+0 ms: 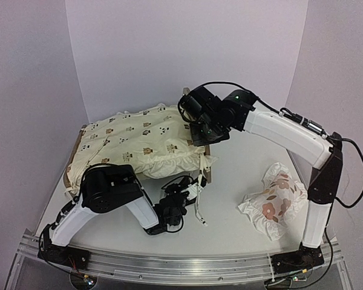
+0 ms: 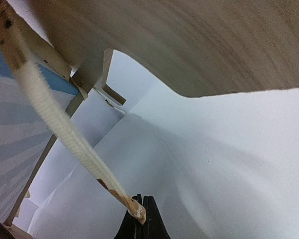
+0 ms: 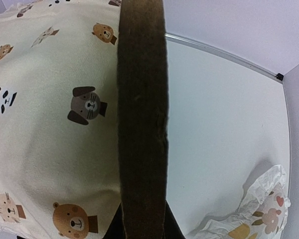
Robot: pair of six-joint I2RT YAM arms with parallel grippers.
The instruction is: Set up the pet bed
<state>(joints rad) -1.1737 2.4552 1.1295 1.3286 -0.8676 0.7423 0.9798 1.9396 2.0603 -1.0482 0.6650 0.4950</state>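
Nearest: mounting rail (image 1: 169, 261) along the 6 o'clock edge of the top view, with both arm bases on it.

Left arm (image 1: 109, 193) is folded low and reaches toward 3 o'clock. Left gripper (image 2: 142, 209): fingers pressed together, pinching the end of a cream tie string (image 2: 65, 129). The string runs taut up toward 11 o'clock in the wrist view, past the blue-and-white striped base (image 2: 10, 129) and under a curved light-wood panel (image 2: 189, 45).

Pet bed (image 1: 209, 169) sits at 10 o'clock of table (image 1: 236, 175) centre, long axis roughly 9 to 3. The cream animal-print cushion (image 1: 139, 142) lies on top and covers most of the frame. It bulges over the near side, and only the wood at each end shows.

Right gripper (image 3: 142, 224) is at the bed's 3 o'clock end. One finger sits on each side of the upright dark board edge (image 3: 142, 99), so it reads as clamped on the bed. Contact itself is hidden behind the board. The cushion lies at 9 o'clock of that board.

White ruffled flower-print pillow (image 1: 273, 202) lies on the table at 4 o'clock, well apart from the bed and near the right arm's upright link.
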